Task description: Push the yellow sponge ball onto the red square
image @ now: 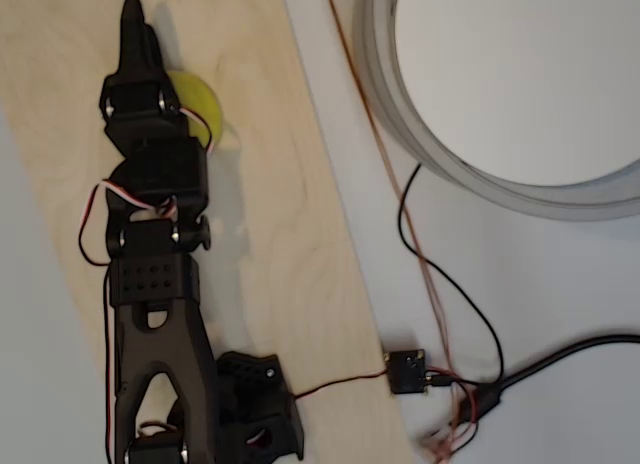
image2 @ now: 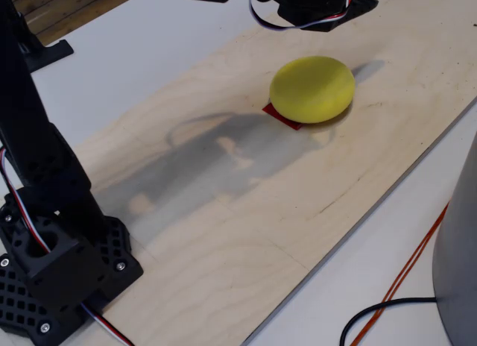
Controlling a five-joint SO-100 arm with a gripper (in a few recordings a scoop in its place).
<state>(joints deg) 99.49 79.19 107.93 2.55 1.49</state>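
We find the ball (image2: 312,89) resting on the square (image2: 282,115), covering most of it; the task looks essentially done. The gripper (image: 131,24) hangs above, holding nothing; its opening we cannot tell.

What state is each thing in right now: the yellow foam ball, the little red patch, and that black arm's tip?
Round matte yellow sponge ball: resting on the plywood board, sitting over most of the red square.
Small flat red square: mostly covered by the ball, one edge showing.
Black end effector: raised above the board beside the ball; open or shut cannot be told.
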